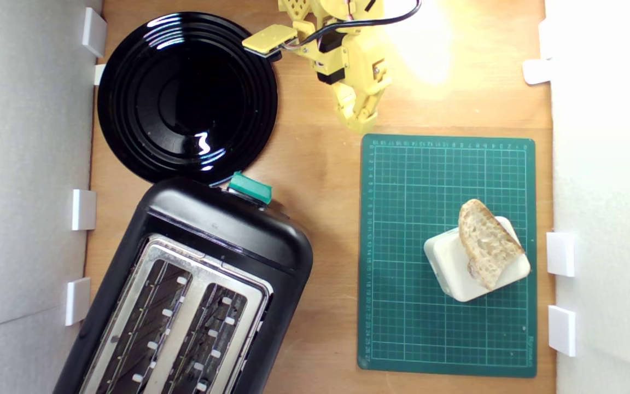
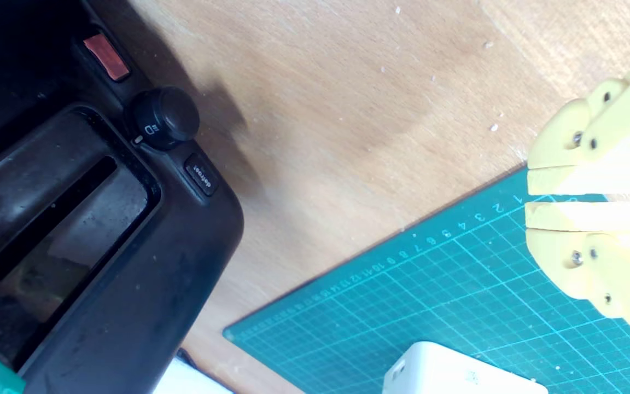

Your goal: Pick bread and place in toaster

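- Yellow fingertips are at the right edge of the wrist view, pressed almost together with only a thin slit between them and nothing held; the gripper is narrow and empty.
- In the exterior view it hangs over bare wooden table, just off the green cutting mat, at about 11 o'clock from the mat's centre.
- Bread, a crusty wedge, lies on the cream block on the mat, at roughly 5 o'clock from the gripper and well apart from it.
- Toaster sits at about 7 o'clock from the gripper, tilted on the table, both slots open and empty; its green lever knob points toward the black plate.
- Judged risks:
  - with the jaws this close, a descent would push the slice off the block unless they open first;
  - the wedge overhangs the block's edge, so an off-centre pinch may tip it;
  - the toaster's slanted slots demand a matching wrist turn, or the crust may catch on the metal rim.
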Controlling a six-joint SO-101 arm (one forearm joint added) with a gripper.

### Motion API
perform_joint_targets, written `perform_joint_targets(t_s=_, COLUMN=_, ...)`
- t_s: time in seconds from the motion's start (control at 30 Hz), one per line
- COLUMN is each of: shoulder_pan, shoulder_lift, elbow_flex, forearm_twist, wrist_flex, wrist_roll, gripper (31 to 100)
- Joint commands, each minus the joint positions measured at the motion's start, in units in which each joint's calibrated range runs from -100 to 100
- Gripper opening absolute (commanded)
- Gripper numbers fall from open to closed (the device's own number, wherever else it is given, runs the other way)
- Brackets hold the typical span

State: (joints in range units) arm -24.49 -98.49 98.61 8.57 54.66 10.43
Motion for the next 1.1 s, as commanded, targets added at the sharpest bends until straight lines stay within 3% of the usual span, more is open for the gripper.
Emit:
perform_joint_targets(t_s=0.0, shoulder_pan=-0.3, shoulder_lift=0.0, elbow_flex=-0.2, forearm_twist=0.1, wrist_flex=-1.6, wrist_roll=-0.2, gripper=46.6)
perform_joint_targets(t_s=1.07, shoulder_pan=-0.4, shoulder_lift=0.0, elbow_flex=-0.2, forearm_twist=0.4, wrist_flex=-1.6, wrist_roll=-0.1, gripper=46.6)
